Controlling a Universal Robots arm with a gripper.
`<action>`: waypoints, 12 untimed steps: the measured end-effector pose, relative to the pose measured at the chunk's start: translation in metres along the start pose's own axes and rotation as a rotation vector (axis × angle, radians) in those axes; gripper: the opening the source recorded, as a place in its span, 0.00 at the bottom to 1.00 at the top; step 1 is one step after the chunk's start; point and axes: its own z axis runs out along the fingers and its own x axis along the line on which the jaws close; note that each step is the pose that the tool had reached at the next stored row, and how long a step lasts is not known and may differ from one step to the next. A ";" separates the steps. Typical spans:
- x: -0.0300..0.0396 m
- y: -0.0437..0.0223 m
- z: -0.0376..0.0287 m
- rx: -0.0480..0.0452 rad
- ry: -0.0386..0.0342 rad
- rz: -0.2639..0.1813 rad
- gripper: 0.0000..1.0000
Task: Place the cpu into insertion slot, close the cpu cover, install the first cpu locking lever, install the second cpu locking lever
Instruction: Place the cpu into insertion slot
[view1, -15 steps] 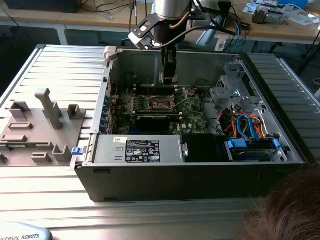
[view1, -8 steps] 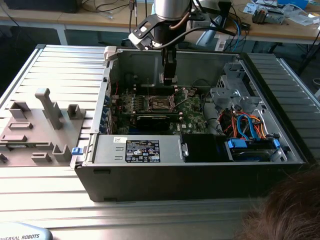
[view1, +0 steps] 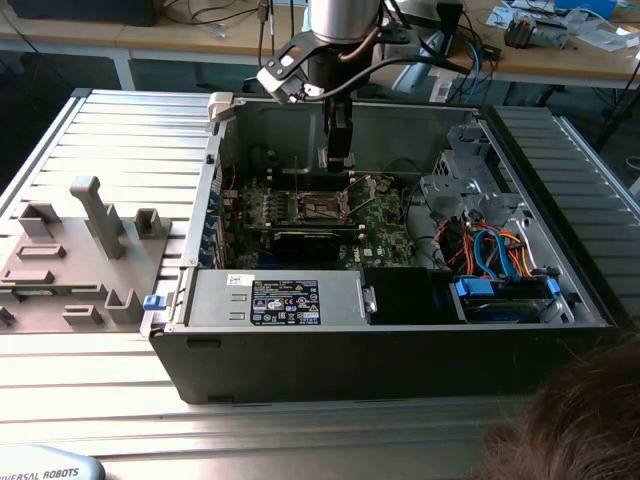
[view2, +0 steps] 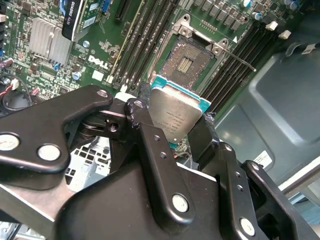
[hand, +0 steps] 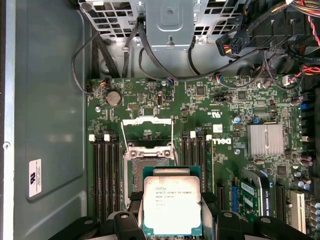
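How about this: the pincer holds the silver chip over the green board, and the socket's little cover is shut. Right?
Not quite. The cpu cover is open, swung back from the insertion slot, as the first wrist view shows. The pincer does hold the cpu over the green board.

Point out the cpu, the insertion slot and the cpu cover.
cpu (hand: 172, 205): first wrist view, metal top's middle.
insertion slot (view2: 186, 62): second wrist view, its pin field.
cpu cover (hand: 147, 120): first wrist view, frame's end bar.

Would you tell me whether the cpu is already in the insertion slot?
Out: the gripper holds the cpu above the bare insertion slot, its cpu cover open.
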 end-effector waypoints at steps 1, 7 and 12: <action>0.0000 0.0000 0.0001 0.0000 0.0000 0.000 0.54; 0.0000 -0.0001 0.0016 0.0000 0.0000 0.000 0.54; 0.0000 -0.0001 0.0026 0.0000 0.0000 0.000 0.54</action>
